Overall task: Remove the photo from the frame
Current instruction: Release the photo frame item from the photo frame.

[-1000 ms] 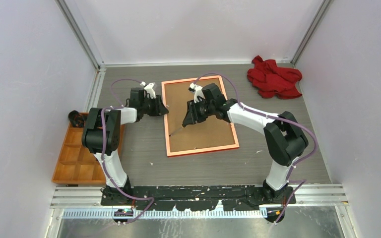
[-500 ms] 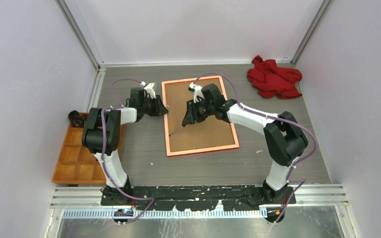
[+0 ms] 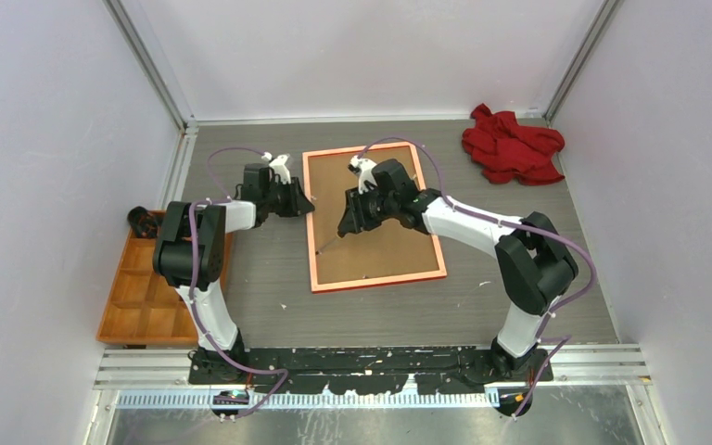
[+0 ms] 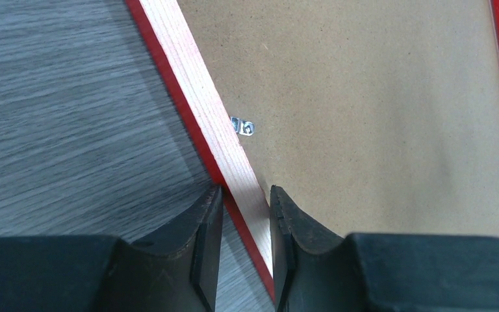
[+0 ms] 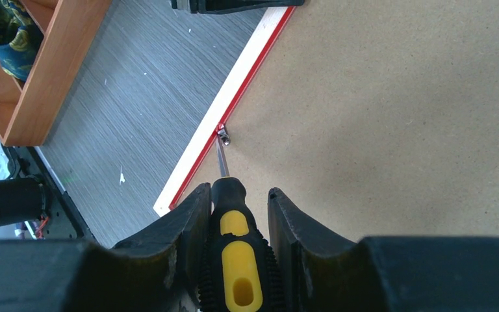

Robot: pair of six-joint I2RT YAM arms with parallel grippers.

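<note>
A: While the frame (image 3: pixel 380 280) lies face down on the desk (image 3: pixel 260 269), photo hidden under the backing board (image 3: pixel 380 241), what's new?

B: The left end effector (image 4: pixel 245 201) narrowed astride its left rim, grip unclear, bracing it; the right end effector (image 5: pixel 237 195) clamps a screwdriver (image 5: pixel 234 231) at a clip (image 5: pixel 223 136).

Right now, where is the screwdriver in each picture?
Top external: the screwdriver pokes out of the right gripper, down to the frame at its left rim.
Left wrist: not in it; only the frame rim shows.
Right wrist: bottom middle, the yellow-and-black screwdriver between the fingers, tip at the rim.
Shared landmark: the frame rim with its red edge.
</note>
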